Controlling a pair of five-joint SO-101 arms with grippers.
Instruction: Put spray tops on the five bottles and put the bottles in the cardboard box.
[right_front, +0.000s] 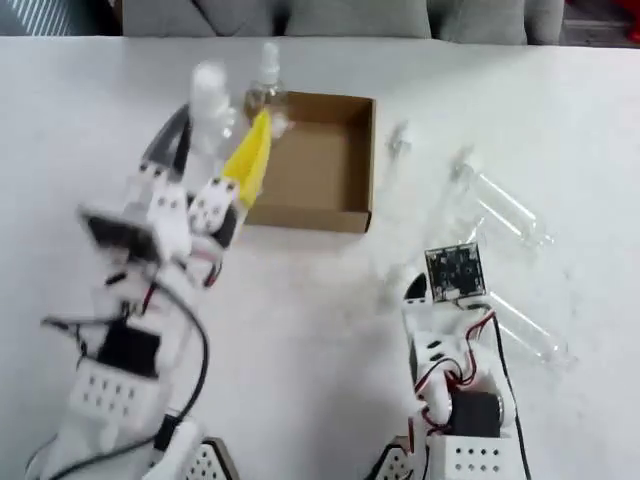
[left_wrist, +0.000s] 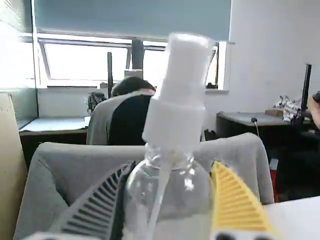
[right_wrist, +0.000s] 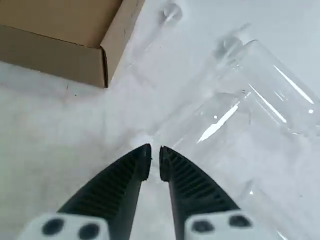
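My left gripper (left_wrist: 172, 172) is shut on a clear bottle (left_wrist: 165, 200) that carries a white spray top (left_wrist: 180, 85). The bottle stands upright between the dark finger (left_wrist: 100, 205) and the yellow finger (left_wrist: 235, 200). In the high view this held bottle (right_front: 210, 100) hangs just left of the cardboard box (right_front: 330, 215). Another capped bottle (right_front: 268, 92) stands at the box's far left corner. My right gripper (right_wrist: 155, 161) is shut and empty, low over the table, with clear uncapped bottles (right_wrist: 270, 85) lying just beyond its tips.
Bare bottles lie right of the box (right_front: 500, 208) and near the right arm (right_front: 530, 335). A small loose spray top (right_front: 400, 135) rests beside the box's right wall. The box corner (right_wrist: 102, 47) sits close to the right gripper. A grey sofa lines the far table edge.
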